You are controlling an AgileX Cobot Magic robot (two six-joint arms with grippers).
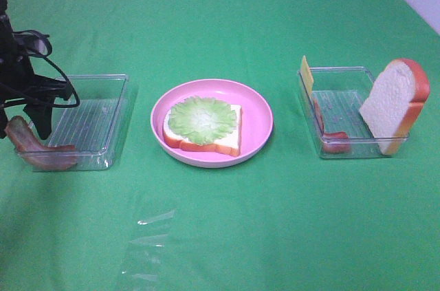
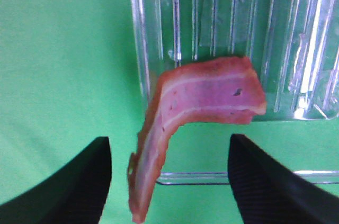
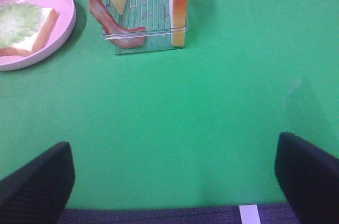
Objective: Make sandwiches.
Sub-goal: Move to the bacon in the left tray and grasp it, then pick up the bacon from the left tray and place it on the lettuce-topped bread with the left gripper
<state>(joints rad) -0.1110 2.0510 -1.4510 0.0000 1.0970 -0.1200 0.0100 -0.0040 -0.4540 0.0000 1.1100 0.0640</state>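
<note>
The sandwich base, a white bread slice (image 1: 229, 137) topped with green lettuce (image 1: 201, 119), lies on the pink plate (image 1: 259, 109). A reddish-brown bacon strip (image 1: 41, 152) hangs over the near left corner of the left clear tray (image 1: 113, 109). My left gripper (image 1: 26, 126) hovers right above it. In the left wrist view the bacon (image 2: 201, 97) runs between the fingers of the left gripper (image 2: 169, 181), which stand apart and touch nothing. My right gripper (image 3: 175, 181) is open over bare cloth, well short of the right tray (image 3: 148, 7).
The right tray (image 1: 344, 91) holds an upright bread slice (image 1: 395, 102), a yellow cheese square (image 1: 306, 74) leaning on its left wall, and a second bacon strip (image 1: 335, 141). Green cloth covers the table.
</note>
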